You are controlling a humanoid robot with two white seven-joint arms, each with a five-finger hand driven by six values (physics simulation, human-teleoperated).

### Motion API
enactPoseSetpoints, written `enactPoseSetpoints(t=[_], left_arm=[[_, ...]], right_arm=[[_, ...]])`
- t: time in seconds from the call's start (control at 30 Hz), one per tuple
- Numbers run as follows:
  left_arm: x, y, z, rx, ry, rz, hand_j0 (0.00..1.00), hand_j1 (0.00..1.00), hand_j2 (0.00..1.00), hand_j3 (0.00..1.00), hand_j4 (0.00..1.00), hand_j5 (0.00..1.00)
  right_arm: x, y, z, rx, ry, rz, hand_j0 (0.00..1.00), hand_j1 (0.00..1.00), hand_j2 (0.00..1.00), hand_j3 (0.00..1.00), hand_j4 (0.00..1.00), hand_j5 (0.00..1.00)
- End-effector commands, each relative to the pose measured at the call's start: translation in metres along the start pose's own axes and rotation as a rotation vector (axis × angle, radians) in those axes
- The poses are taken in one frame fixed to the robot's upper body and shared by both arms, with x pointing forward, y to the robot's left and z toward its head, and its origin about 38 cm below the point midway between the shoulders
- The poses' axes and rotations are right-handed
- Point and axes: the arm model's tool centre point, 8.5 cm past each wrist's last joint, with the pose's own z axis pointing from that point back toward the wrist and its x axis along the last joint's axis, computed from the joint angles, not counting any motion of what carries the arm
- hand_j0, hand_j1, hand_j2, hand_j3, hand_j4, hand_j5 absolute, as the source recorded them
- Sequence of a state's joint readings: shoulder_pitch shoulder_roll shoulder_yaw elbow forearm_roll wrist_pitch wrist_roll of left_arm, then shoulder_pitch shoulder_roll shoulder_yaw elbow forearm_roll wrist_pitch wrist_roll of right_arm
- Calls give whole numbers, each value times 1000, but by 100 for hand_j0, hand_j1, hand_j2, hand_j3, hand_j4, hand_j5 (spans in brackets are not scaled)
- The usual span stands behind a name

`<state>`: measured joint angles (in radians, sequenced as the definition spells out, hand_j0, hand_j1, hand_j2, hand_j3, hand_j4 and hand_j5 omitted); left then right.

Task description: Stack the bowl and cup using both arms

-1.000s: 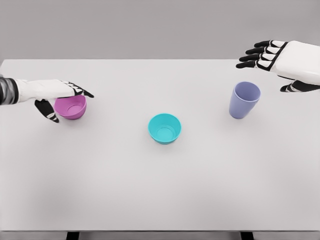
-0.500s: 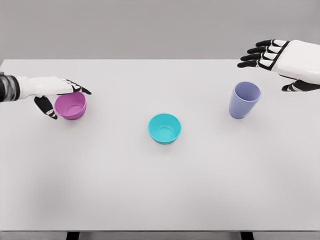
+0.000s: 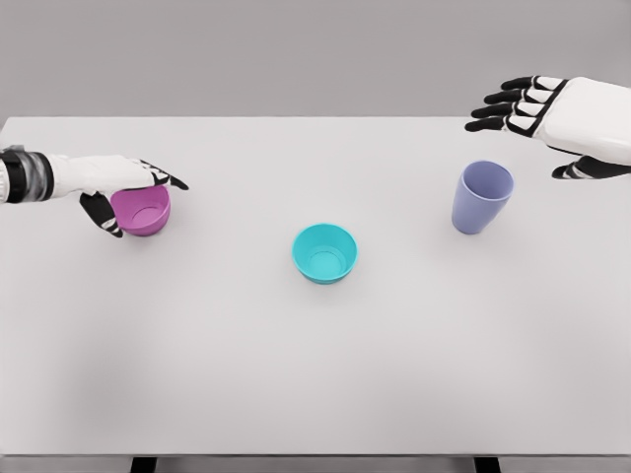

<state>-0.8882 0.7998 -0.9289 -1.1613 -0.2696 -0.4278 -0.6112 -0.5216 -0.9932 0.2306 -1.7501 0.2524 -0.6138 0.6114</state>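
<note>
Left hand (image 3: 116, 187) now closed in on upright pink bowl (image 3: 141, 211), right hand (image 3: 552, 116) spread wide above upright cup (image 3: 481, 197)

A white table (image 3: 315, 384) carries three vessels. A purple bowl (image 3: 141, 210) stands near the left edge, a teal bowl (image 3: 324, 253) sits around the middle of the surface, and a lavender cup (image 3: 481, 196) stands upright toward the right edge, all well apart from one another. The left hand (image 3: 113, 185) reaches in from the left edge, its fingers lying over the purple bowl's far rim and its thumb at the bowl's left side. The right hand (image 3: 552, 113) hovers above the far right corner, fingers spread, clear of the lavender cup.
</note>
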Motion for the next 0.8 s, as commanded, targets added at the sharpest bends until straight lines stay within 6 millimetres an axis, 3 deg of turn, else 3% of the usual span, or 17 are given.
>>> enactPoseSetpoints(t=[0.0,0.2,0.4,0.77], left_arm=[[-2,-1,-1,0,4,7,100,100,100,100,100,100],[-2,-1,-1,-1,4,8,100,100,100,100,100,100],[-2,-4,-2,-9,8,3,83,83,83,83,83,83],[-2,2,2,4,10,-5,67,67,67,67,67,67]], right_arm=[[0,0,1,-1,2,-4,100,100,100,100,100,100],[-3,-10,4,-9,13,19,100,100,100,100,100,100],[-5,-17,5,-18,19,34,100,100,100,100,100,100],[-5,-19,6,-21,20,38,100,100,100,100,100,100]])
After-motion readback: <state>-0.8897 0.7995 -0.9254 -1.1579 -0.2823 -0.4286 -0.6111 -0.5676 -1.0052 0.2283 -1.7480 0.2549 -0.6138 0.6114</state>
